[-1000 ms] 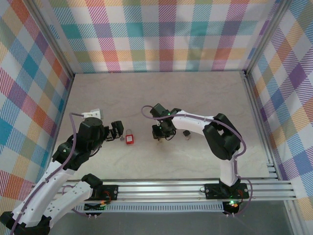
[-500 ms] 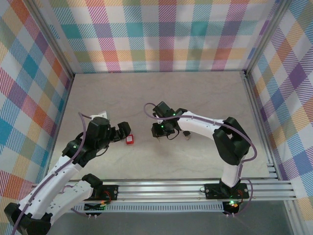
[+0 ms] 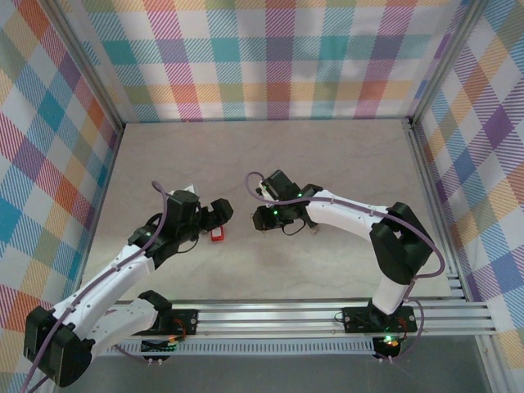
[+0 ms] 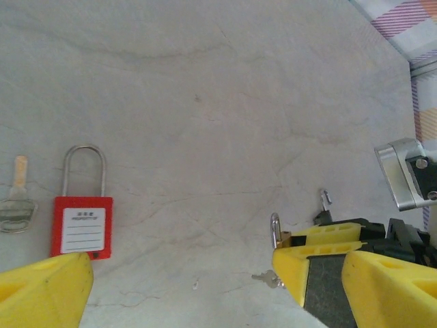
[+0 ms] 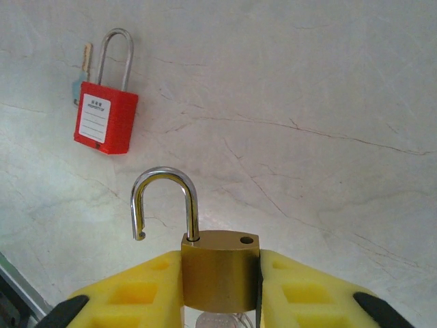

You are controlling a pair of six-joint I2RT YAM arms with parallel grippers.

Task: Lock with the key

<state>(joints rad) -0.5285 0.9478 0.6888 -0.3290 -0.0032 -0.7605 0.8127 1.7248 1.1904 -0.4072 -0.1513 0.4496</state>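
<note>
one brass padlock [image 5: 217, 273], shackle open, sits clamped in the right gripper [image 5: 220, 263]. a red padlock [image 4: 80, 229] lies just on the near side of the wide-spread left gripper [image 4: 181, 273], a key [image 4: 17, 198] beside it.

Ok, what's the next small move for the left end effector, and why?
Probably ease the open left end effector toward the brass padlock to press its shackle shut: the right end effector clamps the body, and the shackle stands swung open.
</note>
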